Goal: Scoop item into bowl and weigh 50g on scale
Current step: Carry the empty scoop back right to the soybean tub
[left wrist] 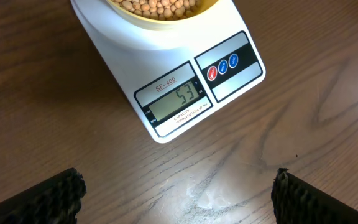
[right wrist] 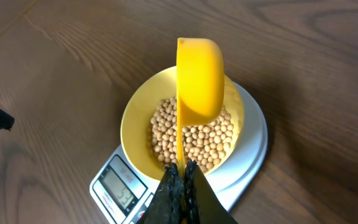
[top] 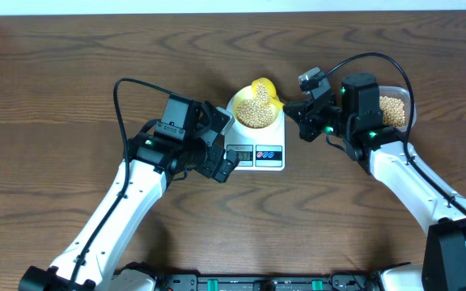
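Right gripper, clamped on the scoop, hangs by the bowl's three o'clock rim; beans inside, scale reads slightly over: lift a few out gently. Left gripper gapes at eight o'clock.

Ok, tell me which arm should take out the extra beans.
Right. Its hand is shut on the scoop, held over the beans in the bowl; the left hand hangs open and empty by the scale.

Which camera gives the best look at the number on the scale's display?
The left wrist view: the display of the scale sits close and sharp, reading 53. The right wrist view catches it small and slanted at the bottom edge, digits faint. Overhead it is a tiny strip, unreadable.
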Robot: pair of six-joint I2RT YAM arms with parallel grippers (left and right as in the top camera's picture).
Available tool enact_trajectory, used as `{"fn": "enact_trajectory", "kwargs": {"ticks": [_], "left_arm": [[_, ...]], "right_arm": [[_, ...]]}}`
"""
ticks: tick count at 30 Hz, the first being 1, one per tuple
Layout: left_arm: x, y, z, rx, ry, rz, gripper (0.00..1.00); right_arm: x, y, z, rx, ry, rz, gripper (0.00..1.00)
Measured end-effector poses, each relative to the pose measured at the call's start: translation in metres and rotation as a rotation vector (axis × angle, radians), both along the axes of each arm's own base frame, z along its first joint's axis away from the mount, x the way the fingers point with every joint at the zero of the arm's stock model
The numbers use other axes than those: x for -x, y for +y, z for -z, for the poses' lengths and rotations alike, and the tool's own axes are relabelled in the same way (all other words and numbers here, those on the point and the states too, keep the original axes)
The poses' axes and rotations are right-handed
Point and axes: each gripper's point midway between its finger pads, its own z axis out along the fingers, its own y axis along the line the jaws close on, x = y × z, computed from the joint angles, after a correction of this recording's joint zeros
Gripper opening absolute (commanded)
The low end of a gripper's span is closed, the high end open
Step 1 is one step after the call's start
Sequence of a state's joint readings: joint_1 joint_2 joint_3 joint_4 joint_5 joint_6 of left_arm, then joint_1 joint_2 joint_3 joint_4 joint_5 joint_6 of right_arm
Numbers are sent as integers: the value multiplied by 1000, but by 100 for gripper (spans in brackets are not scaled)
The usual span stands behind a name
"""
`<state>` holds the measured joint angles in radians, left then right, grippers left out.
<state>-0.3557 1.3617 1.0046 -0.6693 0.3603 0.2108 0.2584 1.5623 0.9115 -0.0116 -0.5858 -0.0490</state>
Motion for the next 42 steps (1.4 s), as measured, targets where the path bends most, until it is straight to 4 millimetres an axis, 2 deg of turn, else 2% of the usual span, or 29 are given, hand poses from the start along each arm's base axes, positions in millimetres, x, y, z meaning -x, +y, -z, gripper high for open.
{"fn": "enact_trajectory", "kwargs": {"ticks": [28,33,42], "left_arm": [[0,0,0,0,0,0,98],[0,0,0,0,0,0,98],[0,0,0,0,0,0,98]], "right_arm": [[0,0,0,-41,58,42,1],[-1,1,-3,-104,126,93,1],[0,12,-21,-269,225,109,1]]}}
